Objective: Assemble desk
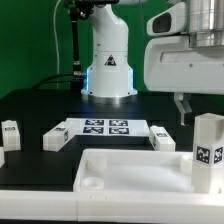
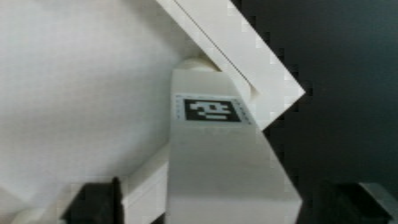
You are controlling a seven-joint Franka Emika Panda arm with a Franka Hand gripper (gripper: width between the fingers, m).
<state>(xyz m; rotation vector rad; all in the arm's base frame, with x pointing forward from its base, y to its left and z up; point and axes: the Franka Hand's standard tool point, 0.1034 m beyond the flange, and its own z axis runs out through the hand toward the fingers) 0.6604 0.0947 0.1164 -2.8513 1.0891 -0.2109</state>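
The pincer [image 2: 228, 203] is open, its fingers to either side of the upright leg [image 1: 208, 150] and touching neither, as far as the wrist view shows. That leg stands in a corner of the tray-like desk panel [image 1: 120, 160], at the exterior view's right. I'd judge this to be the fitting of the first leg. The next move calls for either a grip to twist it tighter or a reach for a loose leg [image 1: 58, 138] on the black tabletop [image 1: 30, 105]. How firmly the leg sits is hidden, and the panel's near edge is cut off.
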